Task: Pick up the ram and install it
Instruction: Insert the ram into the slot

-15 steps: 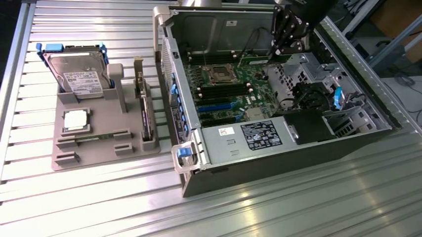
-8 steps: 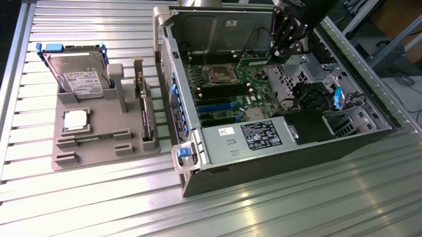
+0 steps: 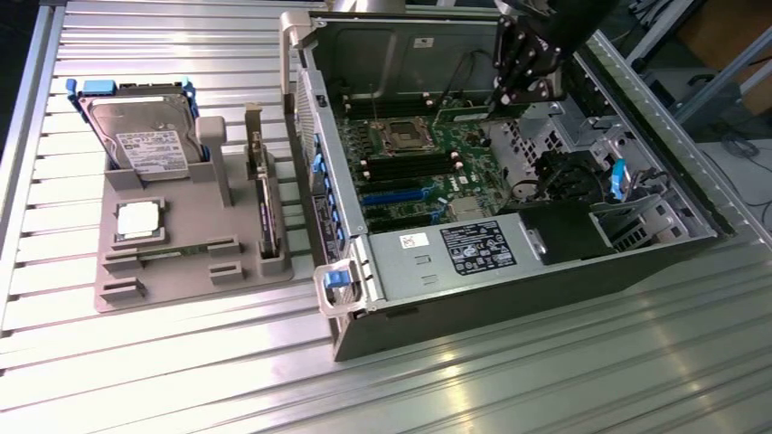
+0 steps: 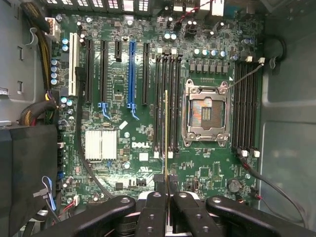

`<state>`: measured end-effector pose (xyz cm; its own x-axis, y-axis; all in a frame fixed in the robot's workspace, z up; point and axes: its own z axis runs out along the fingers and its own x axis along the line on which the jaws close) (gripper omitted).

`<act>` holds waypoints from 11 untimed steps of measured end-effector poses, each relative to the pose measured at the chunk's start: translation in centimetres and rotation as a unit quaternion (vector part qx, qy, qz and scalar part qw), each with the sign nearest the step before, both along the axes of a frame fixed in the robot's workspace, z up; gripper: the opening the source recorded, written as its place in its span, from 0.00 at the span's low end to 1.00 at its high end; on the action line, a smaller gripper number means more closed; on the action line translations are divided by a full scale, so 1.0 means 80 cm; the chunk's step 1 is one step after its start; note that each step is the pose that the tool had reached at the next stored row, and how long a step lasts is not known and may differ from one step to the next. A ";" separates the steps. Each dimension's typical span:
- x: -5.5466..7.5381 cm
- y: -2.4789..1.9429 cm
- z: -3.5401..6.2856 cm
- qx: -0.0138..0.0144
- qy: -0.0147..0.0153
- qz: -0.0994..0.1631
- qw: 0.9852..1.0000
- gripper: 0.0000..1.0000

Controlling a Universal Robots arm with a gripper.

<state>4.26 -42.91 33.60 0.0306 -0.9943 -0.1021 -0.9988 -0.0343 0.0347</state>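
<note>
My claw [image 4: 166, 183] is closed narrow on the ram [image 4: 166, 128], gripping it partway along its length inside the open computer case [image 3: 507, 307]. In the wrist view the stick shows edge-on as a thin line between my two black fingers [image 4: 159, 181]. It hangs over the bank of memory slots [image 4: 168, 74] that lies between the empty CPU socket [image 4: 206, 112] and the blue expansion slot [image 4: 132, 69] on the motherboard [image 4: 113, 98]. I cannot tell whether it touches a slot. In the exterior view my claw [image 3: 522, 98] reaches into the far end of the case. On the exterior view's left, a grey tray [image 3: 181, 280] holds a hard drive [image 3: 147, 145], a CPU chip [image 3: 140, 220] and an expansion card [image 3: 263, 194].
</note>
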 end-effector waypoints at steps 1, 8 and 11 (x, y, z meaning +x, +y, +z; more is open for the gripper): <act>0.000 0.0000 -0.001 0.000 0.000 0.000 1.000 0.12; 0.000 0.0000 -0.006 0.001 0.000 0.000 1.000 0.12; -0.001 0.0000 -0.009 0.001 0.000 0.000 1.000 0.12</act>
